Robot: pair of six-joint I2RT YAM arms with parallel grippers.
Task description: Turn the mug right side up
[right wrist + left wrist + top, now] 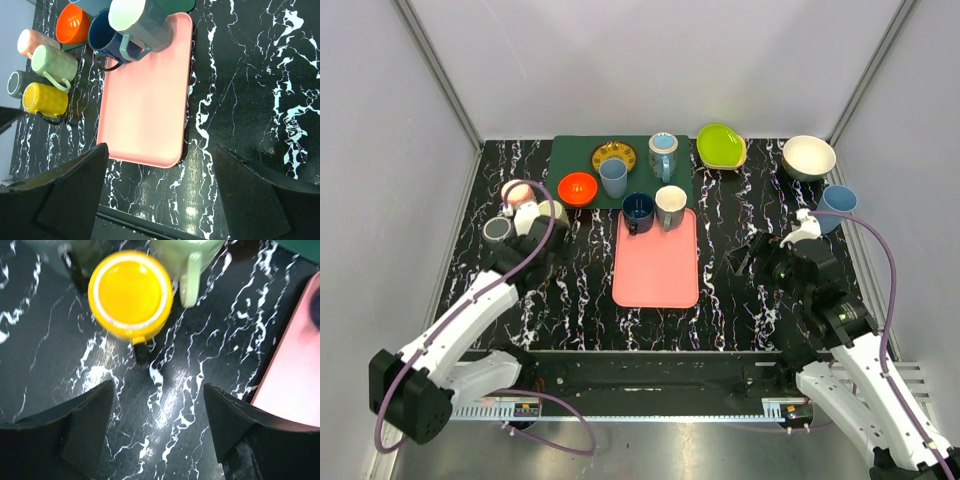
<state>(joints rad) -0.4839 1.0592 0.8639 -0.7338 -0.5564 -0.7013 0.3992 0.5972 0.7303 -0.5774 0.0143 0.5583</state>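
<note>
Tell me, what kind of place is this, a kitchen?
Probably a robot lab booth, not a kitchen: plain grey walls box in a black marbled table, with two white robot arms bolted at its near edge.

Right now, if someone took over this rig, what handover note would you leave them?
The left gripper is open and empty, just short of the yellow mug.
The right gripper is open and empty, above the table beside the pink tray.
The yellow mug stands on the table by the pale green mug, apparently bottom-up, flat base facing up.
Done: nothing gripped yet.
Left to do: grasp the yellow mug, flip it, set it upright.
</note>
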